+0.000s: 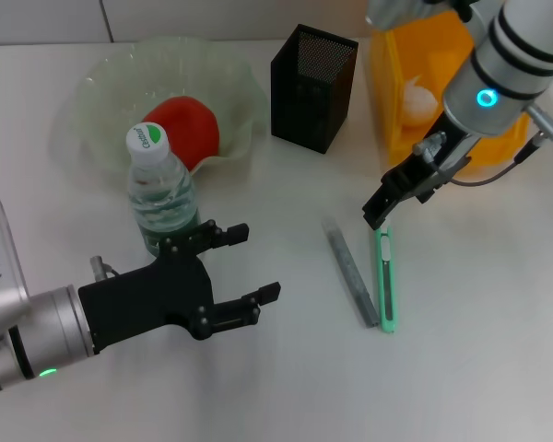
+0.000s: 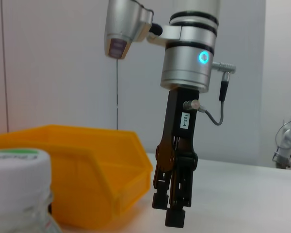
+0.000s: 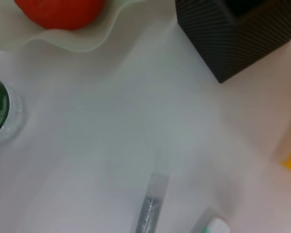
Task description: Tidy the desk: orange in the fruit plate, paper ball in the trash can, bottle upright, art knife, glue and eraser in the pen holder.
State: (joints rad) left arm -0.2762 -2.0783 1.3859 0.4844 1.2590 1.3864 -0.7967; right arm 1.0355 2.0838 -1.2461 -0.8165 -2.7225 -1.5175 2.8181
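We take the pen holder [image 1: 313, 87] as landmark. The right arm descends steeply from the far right, passing in front of the trash can [image 1: 401, 83], and its right gripper [image 1: 376, 214] hangs nearer to us and to the right of the holder, directly over the far end of the art knife [image 1: 385, 281]. In the left wrist view the same right gripper [image 2: 170, 213] points straight down, its fingers [image 2: 176, 217] wide open with nothing between them; whether they touch the knife we cannot tell. The art knife lies flat on the desk [image 1: 461, 368], its long axis running away from us toward the holder's right side. The grey stick [image 1: 350, 272] lies just beside it on the left, nearly parallel, its far end angled slightly leftward.

The left arm reaches in low from the near left, and the left gripper [image 1: 249, 267] has its fingers spread wide, empty, just beside the upright bottle [image 1: 158, 193], well left of the holder. The orange [image 1: 180, 129] rests in the fruit plate [image 1: 235, 92], left of the holder. The paper ball [image 1: 419, 97] lies inside the trash can, right of the holder.
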